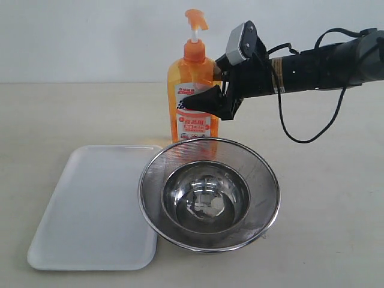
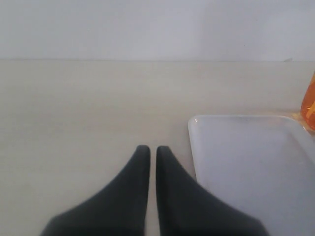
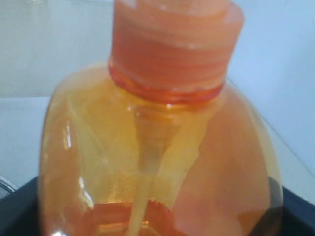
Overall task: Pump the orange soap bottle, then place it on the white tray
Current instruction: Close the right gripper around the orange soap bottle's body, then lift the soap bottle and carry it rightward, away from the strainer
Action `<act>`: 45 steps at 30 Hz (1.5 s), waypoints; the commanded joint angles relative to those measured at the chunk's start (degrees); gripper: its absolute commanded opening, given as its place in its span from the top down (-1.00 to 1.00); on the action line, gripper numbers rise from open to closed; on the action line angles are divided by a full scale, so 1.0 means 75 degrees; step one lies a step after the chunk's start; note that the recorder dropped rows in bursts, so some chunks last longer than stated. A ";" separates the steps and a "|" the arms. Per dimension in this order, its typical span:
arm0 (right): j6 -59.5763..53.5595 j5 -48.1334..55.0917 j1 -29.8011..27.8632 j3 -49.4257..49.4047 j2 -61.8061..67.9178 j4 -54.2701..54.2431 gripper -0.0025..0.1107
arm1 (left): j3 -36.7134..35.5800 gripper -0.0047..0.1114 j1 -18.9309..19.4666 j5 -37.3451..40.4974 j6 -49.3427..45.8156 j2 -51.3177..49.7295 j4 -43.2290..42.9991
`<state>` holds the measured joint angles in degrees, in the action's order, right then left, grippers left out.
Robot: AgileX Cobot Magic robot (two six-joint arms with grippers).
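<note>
The orange soap bottle [image 1: 193,78] stands upright behind a steel strainer, with its pump head [image 1: 195,19] raised on the white stem. My right gripper [image 1: 194,100] reaches in from the right and is shut on the bottle's body at label height, one black finger crossing the front. In the right wrist view the bottle's shoulder [image 3: 162,142] fills the frame between the fingers [image 3: 14,209]. The strainer hides the bottle's base. The white tray [image 1: 90,204] lies flat at the front left. My left gripper [image 2: 148,150] is shut and empty, low over the table beside the tray's corner [image 2: 246,162].
A round steel mesh strainer [image 1: 255,177] with a steel bowl [image 1: 206,198] inside sits right of the tray, directly in front of the bottle. A black cable [image 1: 300,135] hangs under the right arm. A sliver of the bottle [image 2: 311,103] shows past the tray.
</note>
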<state>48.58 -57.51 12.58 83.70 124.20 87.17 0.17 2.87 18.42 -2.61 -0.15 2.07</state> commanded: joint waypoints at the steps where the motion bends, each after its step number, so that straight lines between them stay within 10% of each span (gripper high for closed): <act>1: 0.0268 0.0612 0.0000 0.0045 -0.0008 -0.0076 0.95 | -0.0023 0.84 0.0034 -0.0021 -0.0036 0.0020 0.0041; 26: 0.0428 0.1044 0.0000 0.0045 -0.0022 -0.0204 0.89 | -0.0023 0.84 0.0034 -0.0021 -0.0036 0.0020 0.0041; 38: 0.0629 0.4421 -0.0036 0.0045 -0.0052 -0.0312 0.89 | -0.0023 0.84 0.0034 -0.0021 -0.0036 0.0020 0.0041; 45: 0.2602 0.2604 -0.0931 0.0045 -0.0822 0.0541 0.96 | -0.0023 0.84 0.0034 -0.0035 -0.0036 0.0020 0.0041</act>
<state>62.89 -35.87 8.36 84.34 121.06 86.74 0.17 2.87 18.42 -2.61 -0.15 2.07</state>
